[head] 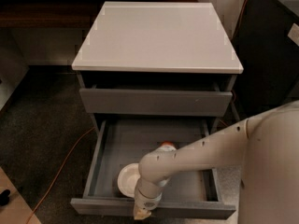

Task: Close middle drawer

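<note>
The middle drawer [187,210] stands pulled far out below the cabinet, its grey floor showing. A white bowl [126,180] lies in its front left part. A small red apple [167,146] peeks out behind my arm near the drawer's middle. My arm reaches in from the right and bends down over the drawer. My gripper [141,213] points down in front of the drawer's front panel, just right of the bowl, at or against the panel.
The taller grey drawer front [154,101] above is nearly shut. The cabinet has a white top [156,36]. An orange cable [60,167] runs over the dark carpet on the left. A dark cabinet [271,55] stands at the right.
</note>
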Controlling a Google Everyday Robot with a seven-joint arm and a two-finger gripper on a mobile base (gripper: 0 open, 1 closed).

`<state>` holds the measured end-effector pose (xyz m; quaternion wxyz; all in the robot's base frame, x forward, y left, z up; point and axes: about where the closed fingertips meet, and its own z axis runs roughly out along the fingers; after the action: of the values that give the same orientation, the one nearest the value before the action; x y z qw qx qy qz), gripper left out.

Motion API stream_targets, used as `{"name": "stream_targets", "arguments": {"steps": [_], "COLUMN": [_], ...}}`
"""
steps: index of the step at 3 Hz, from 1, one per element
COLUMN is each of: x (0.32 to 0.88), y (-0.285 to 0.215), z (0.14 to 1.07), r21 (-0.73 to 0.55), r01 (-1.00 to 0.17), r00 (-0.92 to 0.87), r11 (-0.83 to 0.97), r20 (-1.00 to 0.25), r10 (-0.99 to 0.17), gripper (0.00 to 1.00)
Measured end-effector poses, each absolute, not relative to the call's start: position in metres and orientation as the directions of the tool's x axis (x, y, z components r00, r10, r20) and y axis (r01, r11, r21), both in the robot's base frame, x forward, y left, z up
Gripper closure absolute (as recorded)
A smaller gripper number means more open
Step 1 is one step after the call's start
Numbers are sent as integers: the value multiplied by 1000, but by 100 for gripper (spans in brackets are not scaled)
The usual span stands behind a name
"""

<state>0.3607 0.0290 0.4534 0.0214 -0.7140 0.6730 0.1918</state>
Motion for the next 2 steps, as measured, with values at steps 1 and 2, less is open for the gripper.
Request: {"name": "stream_targets", "arguments": {"steps": [1,2], "x": [363,364], "y": [34,36], "z": [437,430], "r21": [226,221], "r01": [-971,-974], "r00": [3,-9], "r11": [-73,-58], "r20": [-296,-291], "r10": [-955,-957], "gripper": [100,100]}}
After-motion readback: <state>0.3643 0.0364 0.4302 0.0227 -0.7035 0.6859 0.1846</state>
